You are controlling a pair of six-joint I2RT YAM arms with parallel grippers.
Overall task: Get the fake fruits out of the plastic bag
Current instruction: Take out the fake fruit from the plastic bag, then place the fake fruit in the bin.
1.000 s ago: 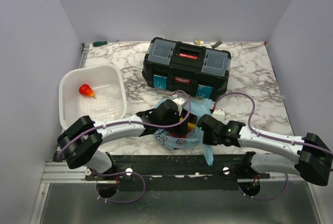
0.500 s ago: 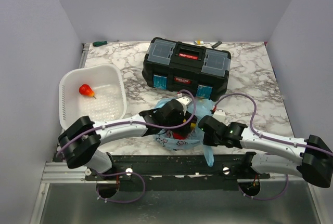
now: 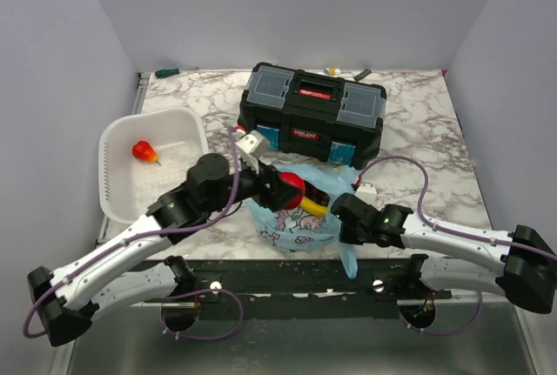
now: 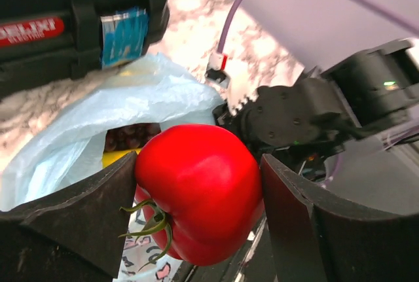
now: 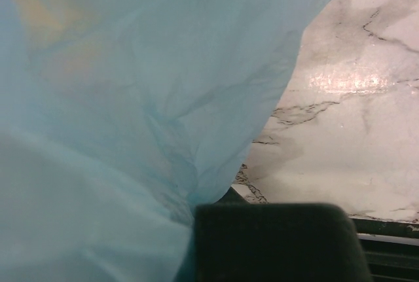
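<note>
My left gripper point(image 3: 285, 190) is shut on the round red tomato point(image 3: 293, 187), held just above the mouth of the light-blue plastic bag point(image 3: 300, 229). In the left wrist view the tomato point(image 4: 196, 190), with a green stem, sits between both fingers point(image 4: 78, 213). Inside the open bag point(image 4: 131, 108) I see the dark grape bunch point(image 4: 131, 137) and the yellow banana point(image 4: 116, 158), which also shows from above point(image 3: 313, 210). My right gripper point(image 3: 345, 218) is shut on the bag's right edge; bag film point(image 5: 131, 99) fills its view. The orange-yellow fruit is hidden.
A black toolbox point(image 3: 313, 114) stands right behind the bag. A white slotted basket point(image 3: 152, 121) at the left holds a small red pear-shaped fruit point(image 3: 144, 151). The table's front edge and metal rail lie just below the bag.
My left gripper has come up and left out of the bag with the red tomato in it. The right gripper has kept still on the bag.
</note>
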